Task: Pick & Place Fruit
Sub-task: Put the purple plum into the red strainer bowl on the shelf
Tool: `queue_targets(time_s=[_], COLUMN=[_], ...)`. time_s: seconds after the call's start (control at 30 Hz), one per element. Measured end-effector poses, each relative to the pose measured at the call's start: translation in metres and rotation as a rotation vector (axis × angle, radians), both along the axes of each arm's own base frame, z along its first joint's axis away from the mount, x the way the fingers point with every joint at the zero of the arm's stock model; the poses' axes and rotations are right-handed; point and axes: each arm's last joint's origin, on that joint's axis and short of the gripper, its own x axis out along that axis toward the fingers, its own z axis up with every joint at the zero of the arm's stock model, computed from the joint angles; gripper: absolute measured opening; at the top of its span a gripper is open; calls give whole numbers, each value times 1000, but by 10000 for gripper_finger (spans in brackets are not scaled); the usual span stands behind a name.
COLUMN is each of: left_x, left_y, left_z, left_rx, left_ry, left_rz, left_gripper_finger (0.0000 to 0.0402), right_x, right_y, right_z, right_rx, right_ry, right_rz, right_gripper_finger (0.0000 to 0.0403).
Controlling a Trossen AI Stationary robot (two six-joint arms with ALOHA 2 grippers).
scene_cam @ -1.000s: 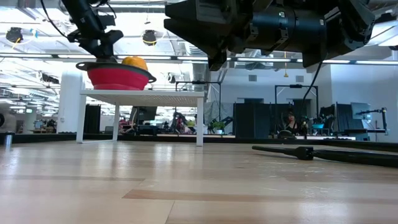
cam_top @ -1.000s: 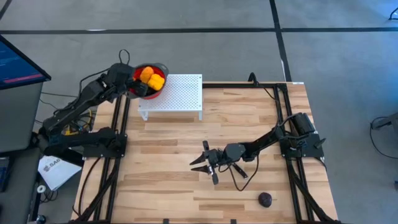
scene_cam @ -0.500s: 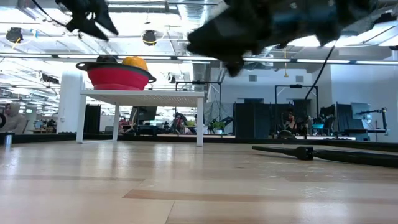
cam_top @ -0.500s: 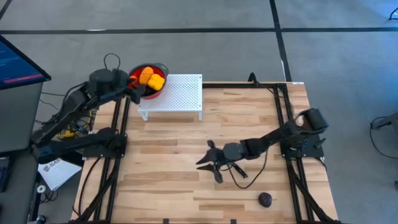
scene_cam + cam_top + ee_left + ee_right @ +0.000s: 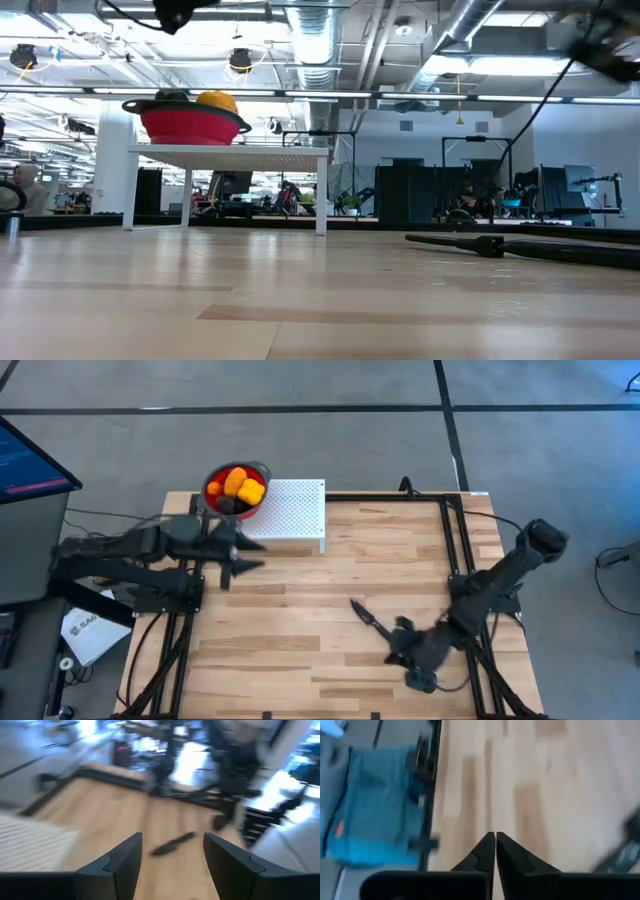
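The red colander (image 5: 237,488) stands on a white perforated stand (image 5: 290,515) at the table's far left. It holds yellow and orange fruit (image 5: 243,485) and a dark piece. My left gripper (image 5: 248,557) hangs open and free over the table's left side, just near of the stand, pointing toward the right edge. At the near right, my right gripper (image 5: 392,656) is shut on nothing and slants down. A dark purple fruit (image 5: 422,681) lies on the wood close beside that hand. In the left wrist view this fruit (image 5: 219,822) shows far off.
A slim black knife (image 5: 368,615) lies on the wood just far of my right gripper; it also shows in the low view (image 5: 480,243). Black frame rails (image 5: 455,560) run along the table's left and right sides. Bare wood fills the middle.
My left gripper has drawn back from the colander and swung toward the table's near side, turning until it points level toward the right edge. My right gripper has left the table's middle and gone toward the near right corner, past the knife. Colander and fruit have stayed put.
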Motion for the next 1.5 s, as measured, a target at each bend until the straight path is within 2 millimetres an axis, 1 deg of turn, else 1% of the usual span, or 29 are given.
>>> queue_targets(time_s=[0.07,0.17,0.23,0.3,0.4,0.5,0.6,0.67,0.73,0.8,0.87,1.1,1.2,1.33,1.5], left_x=[10,25,31,39,47,55,64,68,71,74,76,77,77,77,77], left_y=[-13,-31,-41,-50,-60,-66,-69,-70,-70,-71,-71,-71,-71,-71,-71], left_z=[-10,-30,-45,-58,-77,-92,-103,-109,-115,-120,-122,-124,-124,-124,-124], left_rx=[0,-2,-5,-6,0,11,19,23,34,39,42,46,46,46,45], left_ry=[-40,-82,-87,-94,-91,-80,-76,-74,-49,-32,-20,-16,-16,-16,-16], left_rz=[-77,-162,-208,-238,-244,-219,-189,-174,-164,-162,-161,-161,-161,-161,-158], left_gripper_finger=[200,197,195,192,188,184,180,178,176,175,175,175,172,170,170], right_x=[-11,-15,-15,-16,-14,-18,-28,-37,-45,-52,-58,-78,-82,-82,-71], right_y=[9,14,11,8,6,7,5,2,1,4,8,27,37,51,66], right_z=[0,0,-2,-2,-1,-3,-9,-13,-17,-18,-18,-20,-31,-53,-80], right_rx=[25,65,129,202,310,342,319,280,215,168,127,64,6,-55,-51], right_ry=[27,47,121,206,312,390,544,643,688,671,633,501,474,482,468], right_rz=[8,14,-35,-71,-77,-97,-103,-107,-121,-117,-114,-104,-81,-31,-29], right_gripper_finger=[3,4,17,44,107,193,282,329,367,390,394,360,351,343,336])
